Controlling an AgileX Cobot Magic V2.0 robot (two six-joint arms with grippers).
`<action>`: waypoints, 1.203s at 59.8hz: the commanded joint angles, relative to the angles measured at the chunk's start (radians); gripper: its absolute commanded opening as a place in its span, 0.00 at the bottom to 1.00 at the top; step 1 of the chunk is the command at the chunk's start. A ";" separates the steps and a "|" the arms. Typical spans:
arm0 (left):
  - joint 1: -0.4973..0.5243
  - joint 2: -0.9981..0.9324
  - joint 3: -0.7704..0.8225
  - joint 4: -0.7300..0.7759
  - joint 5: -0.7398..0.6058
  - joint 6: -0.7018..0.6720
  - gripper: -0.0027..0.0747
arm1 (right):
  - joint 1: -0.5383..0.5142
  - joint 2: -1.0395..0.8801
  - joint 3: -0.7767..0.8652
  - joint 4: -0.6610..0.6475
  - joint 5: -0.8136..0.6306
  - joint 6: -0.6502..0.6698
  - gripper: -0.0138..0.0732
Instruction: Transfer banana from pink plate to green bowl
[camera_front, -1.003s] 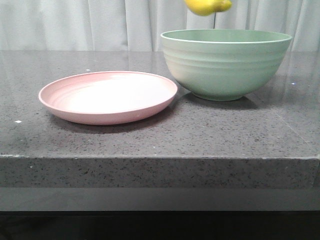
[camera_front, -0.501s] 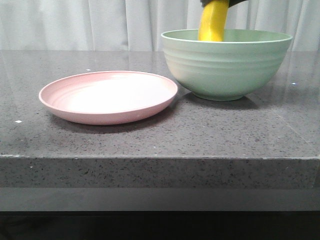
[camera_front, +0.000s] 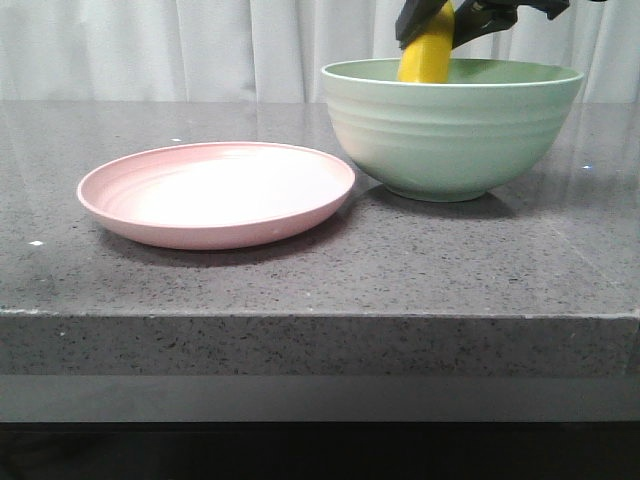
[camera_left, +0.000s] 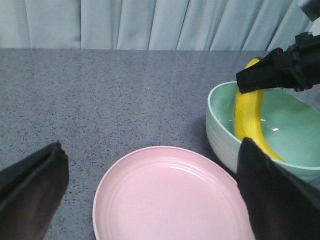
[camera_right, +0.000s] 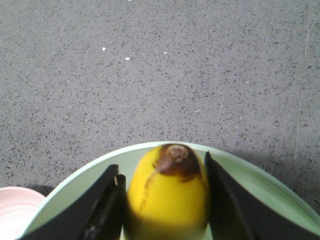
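The right gripper (camera_front: 432, 22) clamped the banana (camera_front: 426, 58) near its top end; its long axis stood near twelve-to-six, lower end inside the bowl (camera_front: 452, 130). The left gripper (camera_left: 150, 200) gaped wide above the plate (camera_front: 216, 193).

Right end effector (camera_front: 432, 22) gripping banana (camera_front: 426, 55) upright inside green bowl (camera_front: 450, 130), beside pink plate (camera_front: 215, 192).

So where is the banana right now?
In the front view, the banana stands upright at the right, its lower end inside the green bowl, its top between the right gripper's fingers.
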 joint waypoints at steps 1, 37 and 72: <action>-0.008 -0.015 -0.036 -0.004 -0.085 -0.002 0.88 | -0.006 -0.052 -0.033 0.009 -0.057 -0.008 0.28; -0.008 -0.015 -0.036 -0.004 -0.085 -0.002 0.88 | -0.006 -0.052 -0.033 0.009 -0.044 -0.008 0.74; -0.008 -0.015 -0.036 -0.004 -0.085 -0.002 0.88 | -0.006 -0.085 -0.034 0.006 -0.047 -0.009 0.36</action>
